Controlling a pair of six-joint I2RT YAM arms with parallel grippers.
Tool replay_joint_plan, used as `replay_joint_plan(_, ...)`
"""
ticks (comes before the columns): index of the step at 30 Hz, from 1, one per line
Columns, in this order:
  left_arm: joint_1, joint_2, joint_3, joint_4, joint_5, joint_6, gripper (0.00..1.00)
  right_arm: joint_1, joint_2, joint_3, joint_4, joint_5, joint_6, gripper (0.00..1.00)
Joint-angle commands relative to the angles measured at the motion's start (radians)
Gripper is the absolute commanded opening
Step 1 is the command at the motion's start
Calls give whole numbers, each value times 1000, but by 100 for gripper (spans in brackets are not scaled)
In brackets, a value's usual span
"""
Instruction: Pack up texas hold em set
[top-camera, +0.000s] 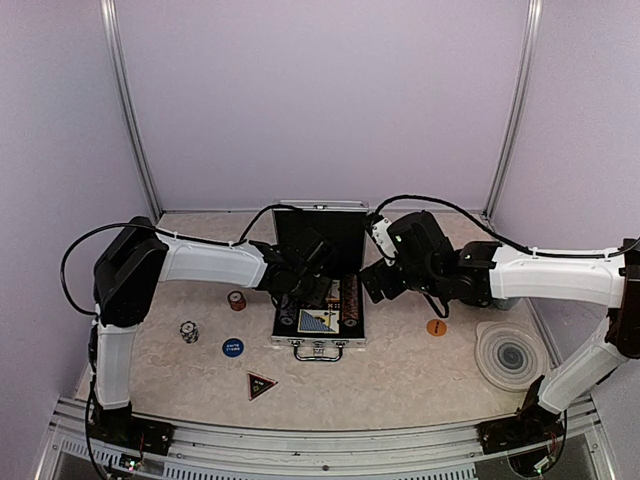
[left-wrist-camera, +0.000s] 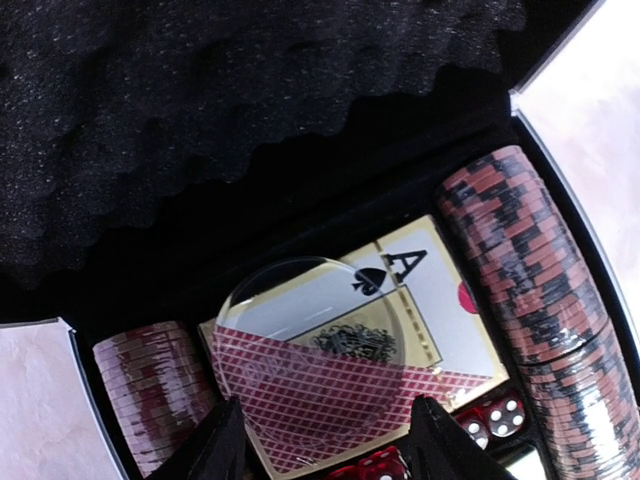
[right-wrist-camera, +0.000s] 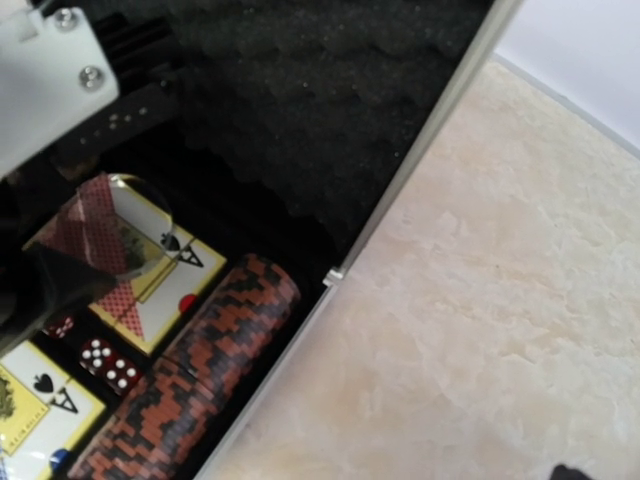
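Note:
The silver case (top-camera: 318, 343) lies open at the table's middle with its black foam lid (left-wrist-camera: 200, 110) upright. Rows of red and black chips (left-wrist-camera: 520, 260), a red card deck (left-wrist-camera: 440, 310) and red dice (left-wrist-camera: 495, 415) lie inside. My left gripper (left-wrist-camera: 325, 440) hangs over the case, its two fingers against opposite edges of a clear round button (left-wrist-camera: 320, 350) just above the red deck. My right gripper (top-camera: 378, 280) hovers open beside the case's right wall; its fingers stay almost out of the right wrist view, and nothing shows in them.
Left of the case lie a red chip stack (top-camera: 237, 300), a black and white chip stack (top-camera: 189, 331), a blue button (top-camera: 232, 348) and the black triangle (top-camera: 261, 384). An orange button (top-camera: 436, 327) and a grey ringed coaster (top-camera: 511, 355) lie to the right.

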Motion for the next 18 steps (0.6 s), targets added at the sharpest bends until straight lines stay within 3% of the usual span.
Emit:
replay_joint_plan(1,17,25,-4,8,-29,-18,54,-11,-27,-9,17,-5,17,99)
replay_joint_plan(18,37,23,-6,5,-90,-69,48,-10,-19,-9,17,-8,20,99)
